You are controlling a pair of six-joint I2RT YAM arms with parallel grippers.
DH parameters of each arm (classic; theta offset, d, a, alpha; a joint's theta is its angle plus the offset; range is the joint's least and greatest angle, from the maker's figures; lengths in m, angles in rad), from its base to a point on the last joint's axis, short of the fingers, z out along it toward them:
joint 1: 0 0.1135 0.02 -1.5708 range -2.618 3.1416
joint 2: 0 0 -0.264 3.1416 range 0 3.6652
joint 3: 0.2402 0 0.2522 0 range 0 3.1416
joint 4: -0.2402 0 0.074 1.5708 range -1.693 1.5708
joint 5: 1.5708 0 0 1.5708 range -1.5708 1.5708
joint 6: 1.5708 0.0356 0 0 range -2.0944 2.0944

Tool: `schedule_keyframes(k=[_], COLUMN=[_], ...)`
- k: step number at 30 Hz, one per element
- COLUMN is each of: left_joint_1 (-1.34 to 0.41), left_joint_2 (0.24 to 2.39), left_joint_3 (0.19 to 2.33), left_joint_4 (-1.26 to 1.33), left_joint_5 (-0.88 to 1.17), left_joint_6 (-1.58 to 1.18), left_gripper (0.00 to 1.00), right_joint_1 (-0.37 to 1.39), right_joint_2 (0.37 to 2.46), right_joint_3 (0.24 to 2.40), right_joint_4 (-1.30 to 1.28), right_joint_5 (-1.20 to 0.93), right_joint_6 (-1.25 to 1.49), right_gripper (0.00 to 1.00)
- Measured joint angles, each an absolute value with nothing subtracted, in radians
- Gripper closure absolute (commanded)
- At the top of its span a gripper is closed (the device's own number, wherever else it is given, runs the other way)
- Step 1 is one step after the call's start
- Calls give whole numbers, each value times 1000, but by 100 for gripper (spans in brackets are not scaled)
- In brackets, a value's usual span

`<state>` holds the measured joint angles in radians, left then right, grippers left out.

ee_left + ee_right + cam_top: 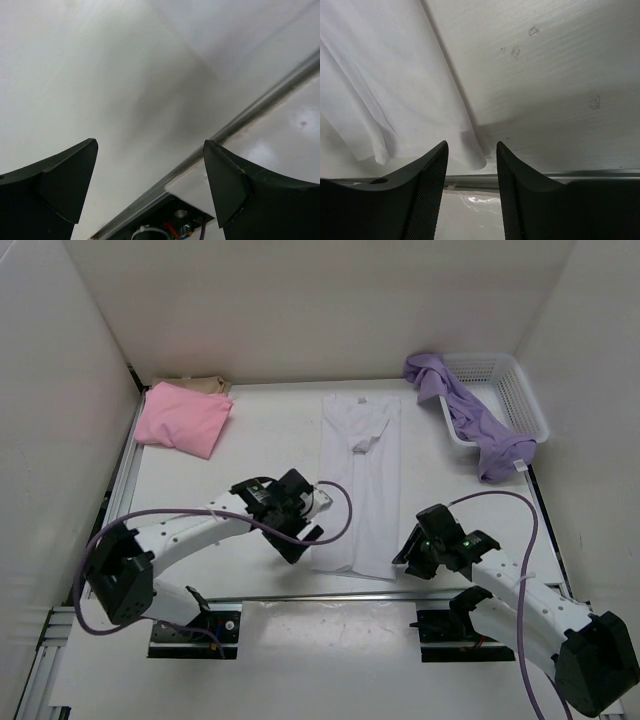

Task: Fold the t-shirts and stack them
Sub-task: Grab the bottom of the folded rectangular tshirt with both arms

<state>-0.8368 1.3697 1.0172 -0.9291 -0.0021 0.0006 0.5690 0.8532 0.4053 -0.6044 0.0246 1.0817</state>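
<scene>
**White tee laid flat, both hands empty**

White shirt (358, 480) lies as a long strip mid-desk (250, 450). Left hand (150, 155) is wide open over bare desk, gripping nothing. Right hand (472, 147) is partly open, with the shirt's near corner right at its fingertips, not pinched. Pink shirt (183, 418) sits folded far left, tan shirt (195, 384) peeking out behind it. Lavender shirt (480, 420) droops out of the basket (522, 390).
</scene>
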Motion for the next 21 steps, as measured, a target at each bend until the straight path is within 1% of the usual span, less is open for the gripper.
schedule_keyframes(k=[1, 2, 7, 10, 11, 15, 17, 18, 21], left_joint_1=[-860, -875, -891, -891, -891, -891, -891, -891, -891], left_joint_2=[1398, 1425, 1565, 1661, 1691, 1758, 1765, 1767, 1782], left_joint_3=[1018, 1018, 1021, 1052, 1065, 1089, 1091, 1091, 1095], left_joint_4=[-907, -889, -812, -802, -797, -778, -778, -777, -778], left_joint_5=[23, 56, 199, 246, 260, 309, 327, 333, 350], left_joint_6=[1, 1, 0, -1, -1, -1, -4, -4, -5], left_gripper=[4, 8, 11, 16, 21, 29, 35, 41, 50], right_joint_1=[569, 570, 570, 570, 572, 578, 578, 578, 578], right_joint_2=[852, 854, 876, 863, 859, 855, 855, 853, 849], right_joint_3=[409, 413, 417, 413, 410, 390, 381, 377, 375], right_joint_4=[-610, -612, -619, -611, -603, -581, -579, -579, -577], right_joint_5=[18, 11, -15, -36, -44, -70, -76, -79, -83], right_joint_6=[1065, 1052, 1010, 1005, 1004, 1003, 1001, 999, 990], right_gripper=[52, 53, 53, 54, 55, 55, 55, 55, 55])
